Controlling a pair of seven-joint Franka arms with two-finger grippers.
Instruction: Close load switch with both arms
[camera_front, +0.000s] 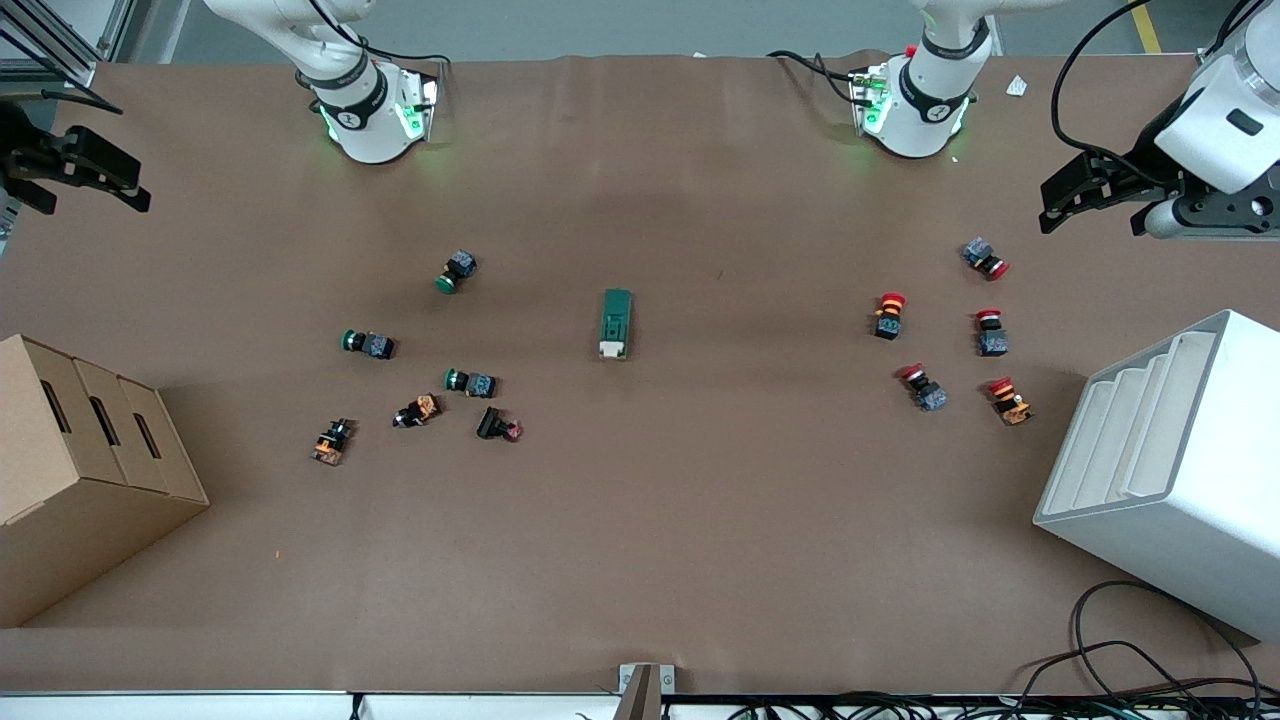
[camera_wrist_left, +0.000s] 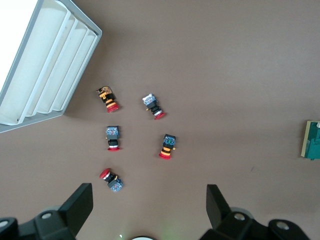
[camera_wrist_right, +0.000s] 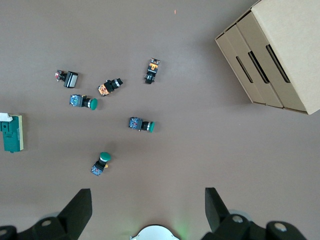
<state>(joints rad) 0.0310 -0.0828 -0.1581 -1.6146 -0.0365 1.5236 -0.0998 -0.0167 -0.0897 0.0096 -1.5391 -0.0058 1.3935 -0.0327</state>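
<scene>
The load switch (camera_front: 616, 322), a dark-green block with a white lever end, lies on the brown table midway between the two arms, its white end nearer the front camera. It shows at the edge of the left wrist view (camera_wrist_left: 313, 140) and of the right wrist view (camera_wrist_right: 12, 132). My left gripper (camera_front: 1060, 205) is open and empty, up over the left arm's end of the table (camera_wrist_left: 148, 205). My right gripper (camera_front: 90, 200) is open and empty, up over the right arm's end (camera_wrist_right: 147, 207). Both are well away from the switch.
Green-capped push buttons (camera_front: 457, 271) and several black-and-orange parts (camera_front: 417, 411) lie toward the right arm's end. Several red-capped push buttons (camera_front: 889, 315) lie toward the left arm's end. A cardboard box (camera_front: 80, 470) and a white slotted rack (camera_front: 1170, 460) stand at the table's ends.
</scene>
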